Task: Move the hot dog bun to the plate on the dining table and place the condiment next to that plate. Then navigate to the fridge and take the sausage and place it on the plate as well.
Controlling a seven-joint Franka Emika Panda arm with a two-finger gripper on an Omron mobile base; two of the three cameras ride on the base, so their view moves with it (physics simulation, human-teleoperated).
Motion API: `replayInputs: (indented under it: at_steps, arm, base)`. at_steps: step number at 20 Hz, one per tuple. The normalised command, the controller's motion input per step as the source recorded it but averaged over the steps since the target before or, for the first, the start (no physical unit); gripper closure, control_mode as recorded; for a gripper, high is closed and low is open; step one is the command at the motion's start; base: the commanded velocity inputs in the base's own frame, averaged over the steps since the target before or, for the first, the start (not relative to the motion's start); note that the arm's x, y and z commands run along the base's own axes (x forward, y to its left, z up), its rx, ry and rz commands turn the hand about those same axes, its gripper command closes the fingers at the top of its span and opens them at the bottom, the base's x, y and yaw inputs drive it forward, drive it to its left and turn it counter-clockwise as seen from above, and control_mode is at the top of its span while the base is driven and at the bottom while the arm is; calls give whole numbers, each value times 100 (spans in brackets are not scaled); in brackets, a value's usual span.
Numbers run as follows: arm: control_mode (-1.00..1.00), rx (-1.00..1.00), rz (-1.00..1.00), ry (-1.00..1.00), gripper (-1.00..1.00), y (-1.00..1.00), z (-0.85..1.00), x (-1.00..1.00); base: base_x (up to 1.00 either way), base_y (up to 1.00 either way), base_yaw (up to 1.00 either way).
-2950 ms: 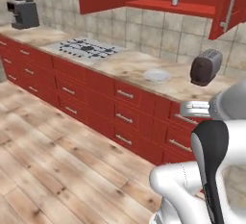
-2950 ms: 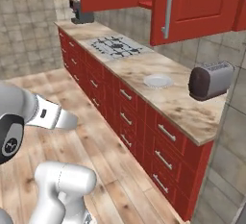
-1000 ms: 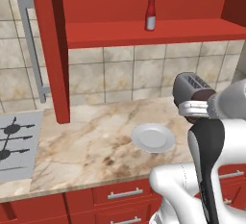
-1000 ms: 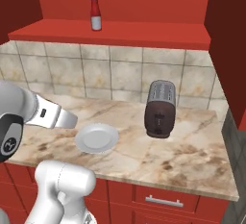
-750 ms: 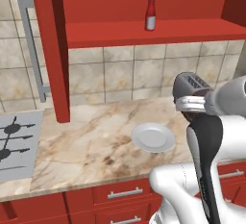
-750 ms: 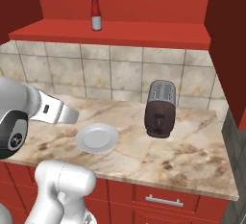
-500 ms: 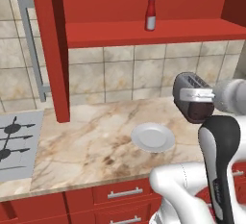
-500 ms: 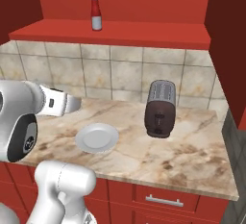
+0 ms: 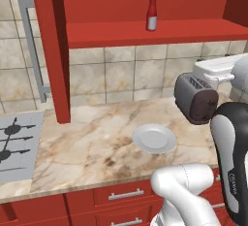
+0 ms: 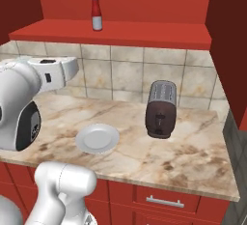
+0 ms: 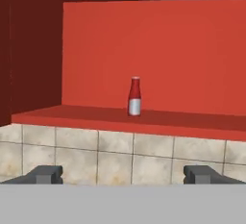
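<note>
Now I'm holding the gripper (image 11: 123, 174) released, facing the condiment (image 11: 135, 96) standing upright mid-shelf (image 11: 192, 124), set back from its front edge.

one small red condiment bottle with pale label band (image 9: 151, 13); one plain round white plate (image 9: 154, 138); one dark steel two-slot toaster (image 10: 161, 108); one grey gas hob (image 9: 15, 147)
</note>
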Motion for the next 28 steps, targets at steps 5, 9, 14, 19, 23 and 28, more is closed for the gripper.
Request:
replayInputs:
  at_steps: [5,9,14,19,23,28]
  arm:
    - [-100,0,0,-10,-100,9,90,40]
    - [-100,0,-1,-1,-100,11,22,57]
    - [-100,0,0,0,-100,1,-4,29]
    - [-100,0,-3,0,-100,0,-4,24]
    - [-100,1,0,0,-100,0,0,4]
    - [-100,5,-2,8,-100,1,0,44]
  base:
    - [0,0,0]
    - [0,0,0]
    - [0,0,0]
    - [0,0,0]
    - [0,0,0]
    - [0,0,0]
